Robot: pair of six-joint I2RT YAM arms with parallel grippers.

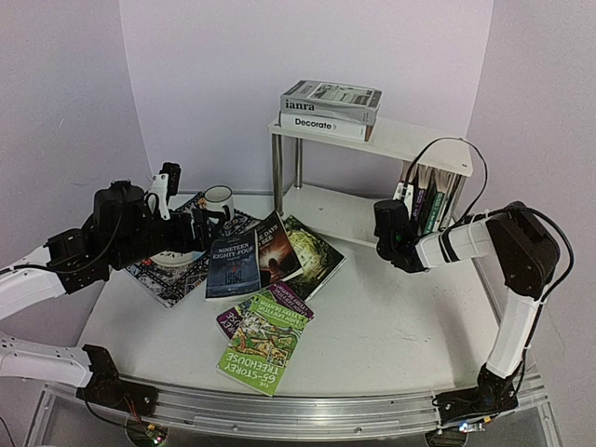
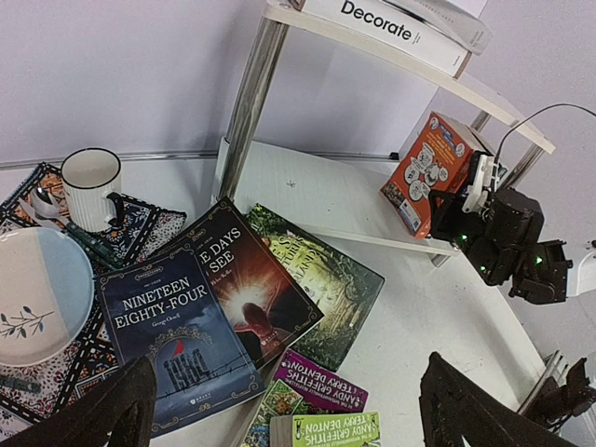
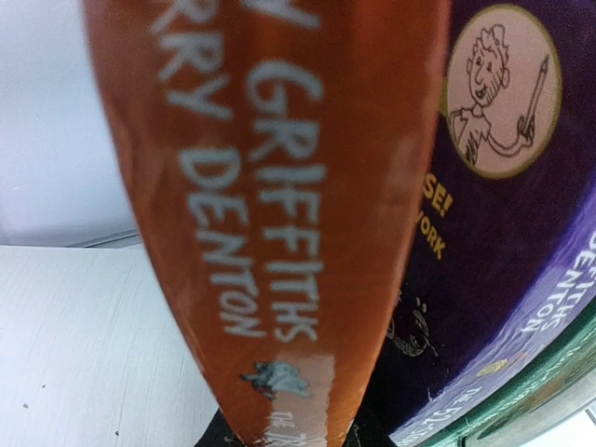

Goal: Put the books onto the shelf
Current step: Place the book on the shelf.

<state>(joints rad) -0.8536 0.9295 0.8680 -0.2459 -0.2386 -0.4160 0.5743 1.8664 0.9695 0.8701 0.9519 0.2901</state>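
Right of centre in the top view, my right gripper (image 1: pixel 403 200) pinches the orange paperback (image 2: pixel 430 172) (left gripper (image 2: pixel 284 414) spread wide), which looks light and floppy, so I'd hold near the spine.

Loose books (image 1: pixel 233 265) lie fanned flat; others stand (an orange one (image 2: pixel 426 172) outermost) low on the shelf (image 1: pixel 326 209).

The orange book (image 3: pixel 279 233) has white lettering down its spine; the purple book (image 3: pixel 503 233) beside it has yellow lettering and a cream disc with a line-drawn cartoon face. The lime-green book (image 1: pixel 265 349) is crowded with cartoon drawings, and the dark blue book (image 2: pixel 177 326) bears a white title and a small red figure. The shelf (image 1: pixel 419 140) is white boards on chrome legs, the mug (image 2: pixel 91 186) white with a dark rim
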